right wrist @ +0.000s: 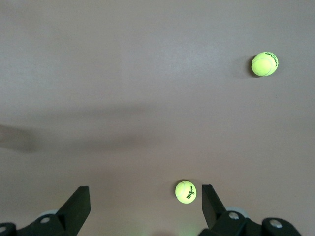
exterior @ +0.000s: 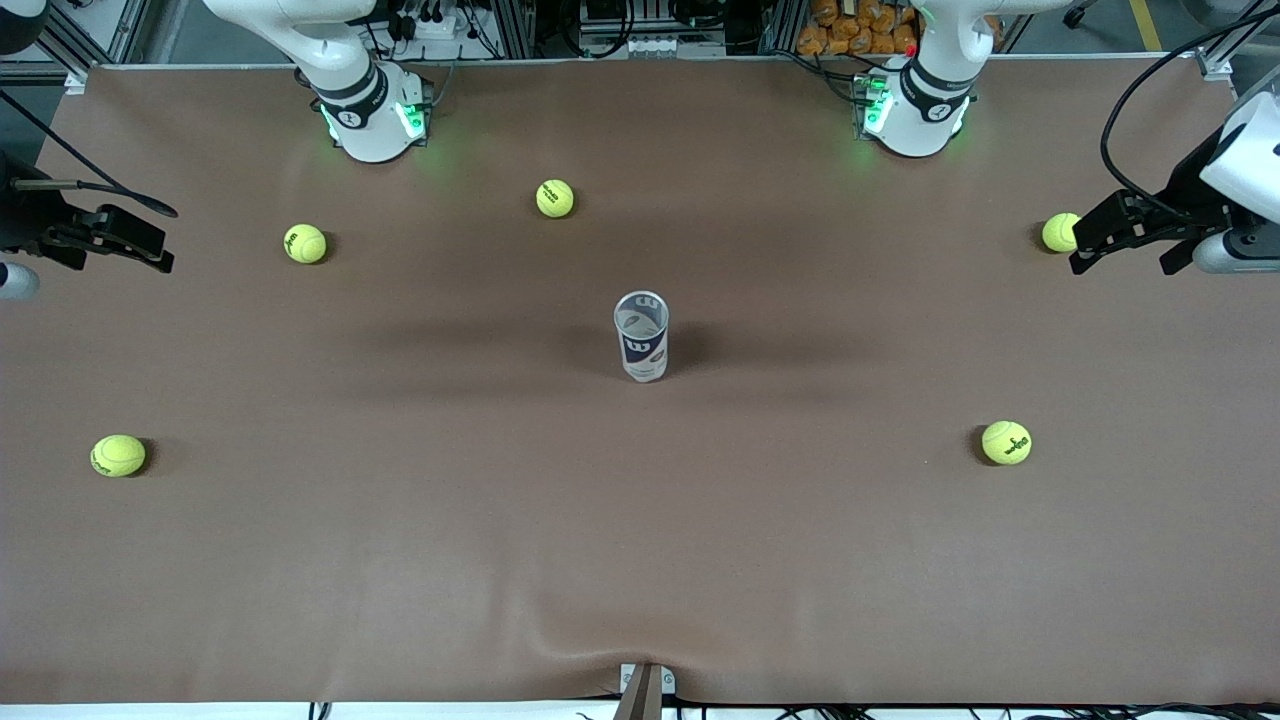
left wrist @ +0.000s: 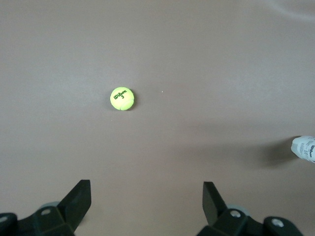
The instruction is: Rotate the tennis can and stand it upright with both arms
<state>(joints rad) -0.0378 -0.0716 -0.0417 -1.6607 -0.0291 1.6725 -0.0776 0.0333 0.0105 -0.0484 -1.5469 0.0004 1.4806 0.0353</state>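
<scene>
Black fingers spread wide on both sides, and nothing between either pair. The left gripper (exterior: 1130, 250) hangs over the left arm's end of the table, jaws released, its fingertips (left wrist: 78, 199) framing bare brown mat in the left wrist view, with one ball (left wrist: 122, 98) lying out past them. From the front, that gripper covers barely any of another ball (exterior: 1060, 232), so nearly all of it shows. The right gripper (exterior: 140, 245) hangs over the right arm's end, jaws just as slack; most of its arm is cut off at the frame edge. Its wrist view catches two balls, one (right wrist: 185, 191) close by a fingertip (right wrist: 209, 199), one (right wrist: 264, 64) well off.

Out in the middle stands the can (exterior: 641, 336), upright, open mouth up, dark-blue label facing the front camera, well apart from both grippers. The left wrist view catches only a white sliver of it (left wrist: 305, 149) at the frame edge. Whether anything sits inside, I can't tell.

Balls lie scattered around it: three (exterior: 555, 198) (exterior: 305, 243) toward the bases, two (exterior: 118, 455) (exterior: 1006, 442) nearer the front camera.
</scene>
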